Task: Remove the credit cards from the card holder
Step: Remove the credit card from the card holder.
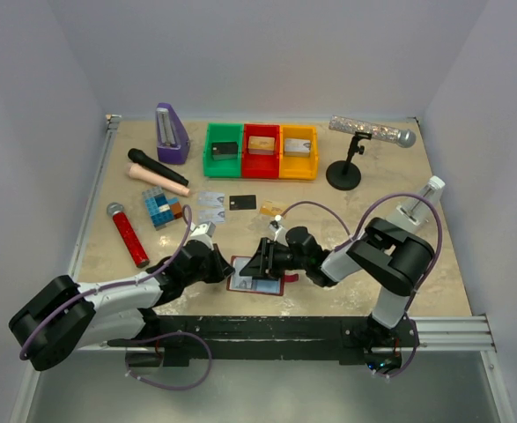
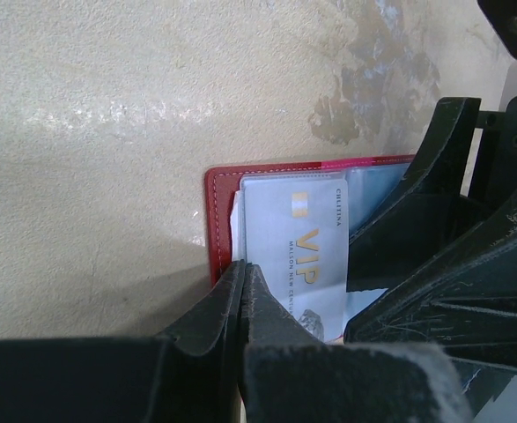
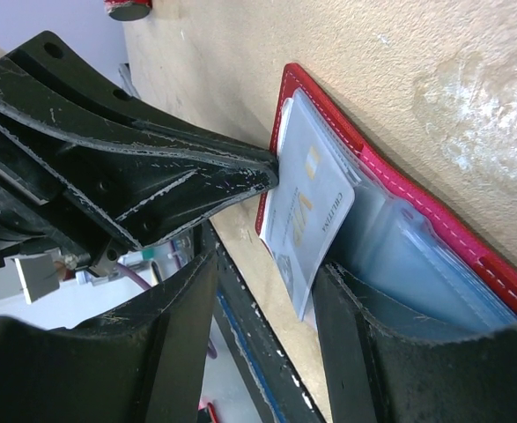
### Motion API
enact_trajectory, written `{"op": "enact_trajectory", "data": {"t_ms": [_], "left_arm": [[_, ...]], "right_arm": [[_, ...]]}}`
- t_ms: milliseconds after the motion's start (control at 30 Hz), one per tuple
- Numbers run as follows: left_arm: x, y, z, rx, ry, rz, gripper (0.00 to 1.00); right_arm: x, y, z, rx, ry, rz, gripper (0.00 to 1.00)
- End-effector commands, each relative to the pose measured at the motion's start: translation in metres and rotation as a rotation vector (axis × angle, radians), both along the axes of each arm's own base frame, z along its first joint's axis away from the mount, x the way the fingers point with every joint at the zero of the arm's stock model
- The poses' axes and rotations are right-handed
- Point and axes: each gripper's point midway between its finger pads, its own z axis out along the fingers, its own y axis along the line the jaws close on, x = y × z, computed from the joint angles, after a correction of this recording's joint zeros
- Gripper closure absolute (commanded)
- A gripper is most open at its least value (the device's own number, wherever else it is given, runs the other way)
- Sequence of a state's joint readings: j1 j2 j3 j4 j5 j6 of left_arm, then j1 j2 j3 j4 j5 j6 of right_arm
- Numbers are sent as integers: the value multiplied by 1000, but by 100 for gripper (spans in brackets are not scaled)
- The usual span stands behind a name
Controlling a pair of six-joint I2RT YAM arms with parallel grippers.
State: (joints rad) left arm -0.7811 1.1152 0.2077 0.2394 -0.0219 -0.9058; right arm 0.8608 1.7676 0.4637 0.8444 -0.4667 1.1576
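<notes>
The card holder (image 1: 271,284) lies open near the table's front edge, dark red with pale blue-grey sleeves (image 3: 434,256). A silvery VIP credit card (image 2: 298,256) (image 3: 315,207) sticks partway out of a sleeve. My left gripper (image 1: 229,267) (image 2: 243,266) is shut, its tips resting at the holder's left edge beside that card. My right gripper (image 1: 263,258) (image 3: 267,264) is open; one finger (image 3: 372,344) rests on the sleeves and the card's free end lies between the jaws, ungripped. More credit cards lie on the table: two silvery (image 1: 210,207), one black (image 1: 242,202), one gold-tan (image 1: 271,209).
Green (image 1: 224,162), red (image 1: 260,164) and yellow (image 1: 298,165) trays stand at the back, with a purple metronome (image 1: 171,132) to their left. A black microphone (image 1: 157,167), a red one (image 1: 130,233) and a tiled block (image 1: 161,209) lie left. A microphone stand (image 1: 343,174) is right.
</notes>
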Motion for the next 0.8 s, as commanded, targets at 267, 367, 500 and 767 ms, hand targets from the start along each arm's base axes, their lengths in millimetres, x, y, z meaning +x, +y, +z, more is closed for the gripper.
{"op": "enact_trajectory", "data": {"t_ms": [267, 367, 500, 767], "left_arm": [[-19, 13, -24, 39, 70, -9, 100], [-19, 13, -23, 36, 68, -4, 100], [-19, 15, -23, 38, 67, 4, 100], [-17, 20, -23, 52, 69, 37, 89]], "right_arm": [[15, 22, 24, 116, -44, -2, 49], [14, 24, 24, 113, -39, 8, 49], [13, 24, 24, 102, -34, 19, 49], [6, 14, 20, 23, -42, 45, 50]]}}
